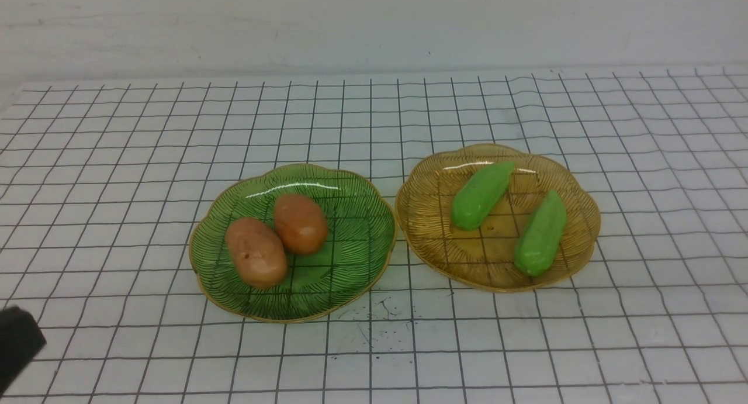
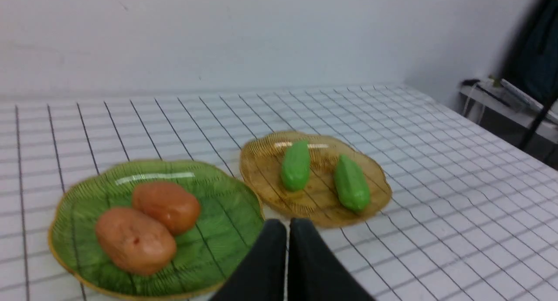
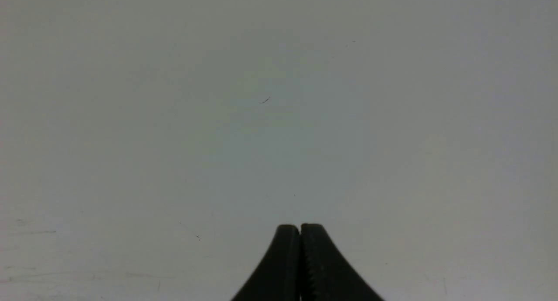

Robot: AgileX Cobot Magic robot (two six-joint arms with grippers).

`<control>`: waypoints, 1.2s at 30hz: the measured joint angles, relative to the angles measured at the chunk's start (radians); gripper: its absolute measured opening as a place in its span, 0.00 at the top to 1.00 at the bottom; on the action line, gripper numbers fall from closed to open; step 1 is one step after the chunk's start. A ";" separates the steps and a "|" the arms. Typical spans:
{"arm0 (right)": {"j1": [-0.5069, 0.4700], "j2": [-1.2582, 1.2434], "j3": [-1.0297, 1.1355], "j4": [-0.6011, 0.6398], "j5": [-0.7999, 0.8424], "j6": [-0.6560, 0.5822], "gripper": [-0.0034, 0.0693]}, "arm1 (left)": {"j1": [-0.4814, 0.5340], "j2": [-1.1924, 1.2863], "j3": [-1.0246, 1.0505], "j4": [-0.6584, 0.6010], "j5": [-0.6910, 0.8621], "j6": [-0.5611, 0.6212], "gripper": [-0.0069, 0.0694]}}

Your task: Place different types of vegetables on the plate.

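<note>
Item one, the left pincer (image 2: 287, 224): we record it clenched, its two black fingers pressed flat together with nothing between them; a black part of the left arm (image 1: 17, 345) shows over the near left corner of the tabletop (image 1: 117, 158). Item two, the right pincer (image 3: 300, 229): likewise clenched and empty, facing a plain pale surface; we do not see it in the front view. Item three, the green plate (image 1: 362, 258): leaf-ribbed, gold-rimmed, set near the middle of the gridded white tabletop, towards the left edge. It holds the nearer potato (image 1: 256, 252) and the farther potato (image 1: 300, 223), both orange-brown, lying side by side and touching. Item four, the amber plate (image 1: 432, 217): just beside the green one on the side of the right edge; whether the rims touch we cannot tell. It holds the left gourd (image 1: 481, 194) and the right gourd (image 1: 540, 233), both light green, slanted roughly parallel and lying apart. Item five, a pale wall (image 1: 374, 24) behind the far edge.
</note>
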 joint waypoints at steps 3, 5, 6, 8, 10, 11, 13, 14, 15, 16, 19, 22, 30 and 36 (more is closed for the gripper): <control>0.000 0.000 0.000 0.000 0.000 0.000 0.97 | 0.000 -0.015 0.003 -0.003 0.044 0.006 0.92; 0.000 0.000 0.000 0.000 0.000 0.000 0.97 | 0.000 -0.017 0.003 0.020 0.070 0.016 0.92; 0.000 0.000 0.000 0.000 0.000 0.000 0.97 | 0.000 -0.017 0.003 0.037 0.075 0.021 0.92; 0.000 0.000 0.000 0.000 0.000 0.000 0.97 | 0.000 -0.017 0.003 0.075 0.078 0.026 0.92; 0.000 0.000 0.000 0.000 0.000 0.000 0.97 | 0.000 -0.017 0.003 0.119 0.078 0.027 0.92; 0.000 0.000 0.000 0.000 0.000 0.000 0.97 | 0.000 -0.017 0.003 0.137 0.078 0.027 0.92; 0.000 0.000 0.000 0.000 0.000 0.000 0.97 | 0.000 -0.017 0.003 0.202 0.077 0.027 0.92; 0.000 0.000 0.000 0.000 0.000 0.000 0.97 | 0.000 -0.017 0.005 0.224 0.076 0.027 0.92; 0.000 0.000 0.000 0.000 0.001 0.000 0.97 | 0.000 -0.017 0.012 0.252 0.067 0.027 0.92; 0.000 0.000 0.000 0.000 0.001 0.000 0.97 | 0.000 -0.019 0.020 0.273 0.062 0.027 0.92; 0.000 0.000 0.000 0.000 0.001 0.000 0.97 | 0.014 -0.036 0.058 0.303 0.037 0.027 0.92; 0.000 0.000 0.000 0.000 0.001 0.000 0.97 | 0.098 -0.089 0.158 0.273 -0.034 0.056 0.92; 0.000 0.000 0.000 0.000 0.001 0.000 0.97 | 0.356 -0.184 0.477 0.162 -0.312 0.181 0.92; 0.000 0.000 0.000 0.000 0.001 0.000 0.97 | 0.426 -0.184 0.558 0.112 -0.288 0.185 0.92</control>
